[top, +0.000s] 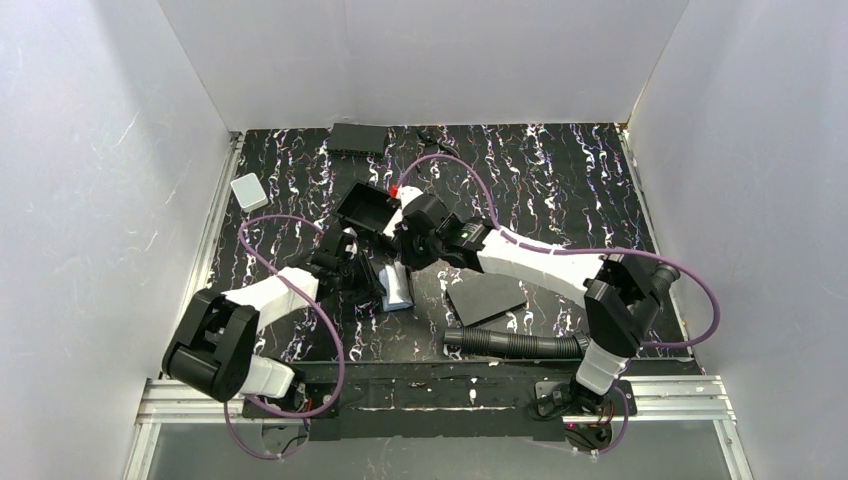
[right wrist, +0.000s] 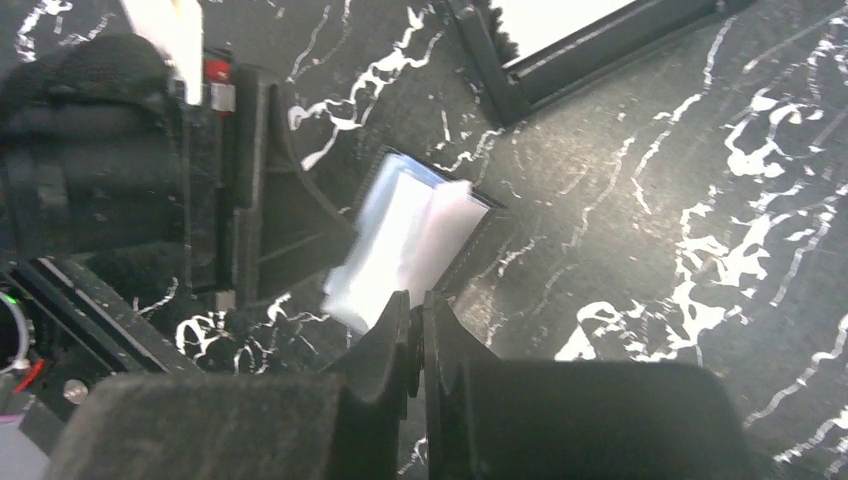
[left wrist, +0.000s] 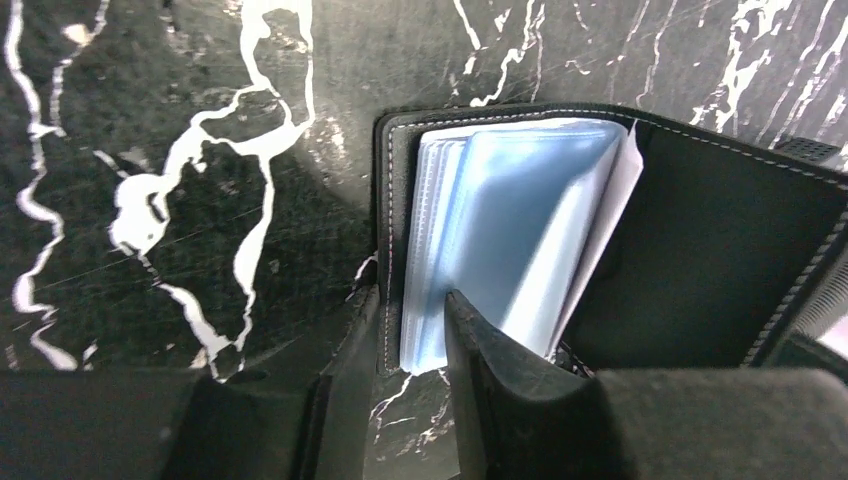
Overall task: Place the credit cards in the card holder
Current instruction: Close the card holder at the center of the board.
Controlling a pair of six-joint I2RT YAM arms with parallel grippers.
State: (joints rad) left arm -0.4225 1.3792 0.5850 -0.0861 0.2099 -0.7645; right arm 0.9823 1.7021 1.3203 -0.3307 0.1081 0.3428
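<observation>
Right now the open card holder [left wrist: 700,260] lies against both grippers. The left gripper [left wrist: 410,305] straddles its near cover edge and sleeves, though whether it is clamped cannot be told. The right gripper [right wrist: 415,300], pressed together, points at the holder's pale-blue plastic sleeves.

Both arms are crowding the table's [top: 570,190] middle: the left gripper [left wrist: 408,300], the right gripper [right wrist: 412,300], the open card holder [top: 398,290] and a black open box [top: 365,208] are sitting close together. A black flat sheet [top: 485,298] and a corrugated hose [top: 515,345] are blocking the near right. The far right surface is lying open for passage.
</observation>
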